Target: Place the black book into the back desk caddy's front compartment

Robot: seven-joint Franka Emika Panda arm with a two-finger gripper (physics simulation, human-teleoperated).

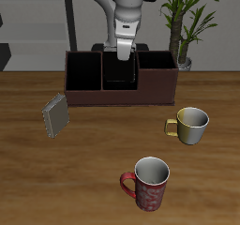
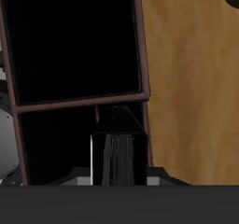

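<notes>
Claw (image 1: 125, 52) at upper centre of exterior frame, clamped on black book (image 2: 117, 158), poised upright just over back desk caddy (image 1: 155, 86). Best lowered straight, book edge kept clear of the partition wall, released only once seated in front compartment.

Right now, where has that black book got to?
The black book is between the fingers of the gripper, held upright over the middle cell of the back desk caddy at the table's rear, far from both mugs.
</notes>
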